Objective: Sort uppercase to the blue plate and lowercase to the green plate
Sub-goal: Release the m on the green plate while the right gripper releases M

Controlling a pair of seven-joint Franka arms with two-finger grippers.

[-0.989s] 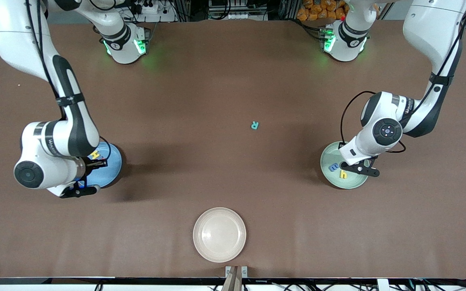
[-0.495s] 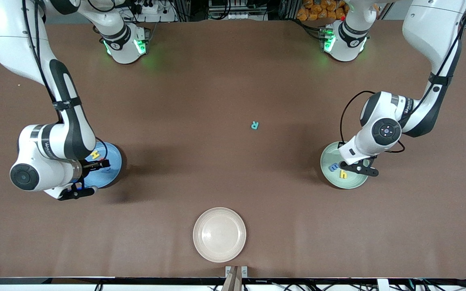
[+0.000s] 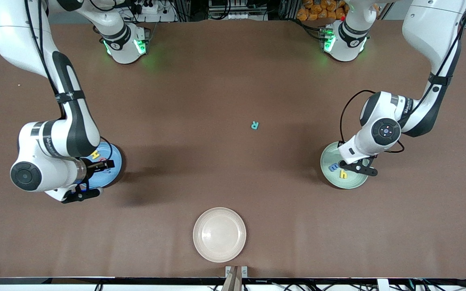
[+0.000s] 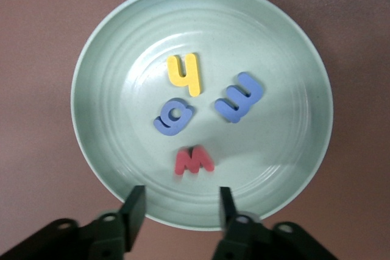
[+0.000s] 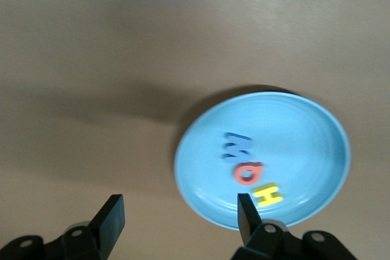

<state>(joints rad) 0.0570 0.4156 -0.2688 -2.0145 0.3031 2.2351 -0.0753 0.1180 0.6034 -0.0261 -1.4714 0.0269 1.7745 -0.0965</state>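
Teal R (image 3: 255, 125) alone mid-table, right gripper (image 5: 180, 217) and left gripper (image 4: 181, 206) seemingly agape over plates.

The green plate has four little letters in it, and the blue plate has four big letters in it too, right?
Not quite. The green plate does hold four letters, but the blue plate holds only three: the blue W, red Q and yellow H, as the right wrist view shows. The fourth capital, the teal R, lies on the bare table in the front view.
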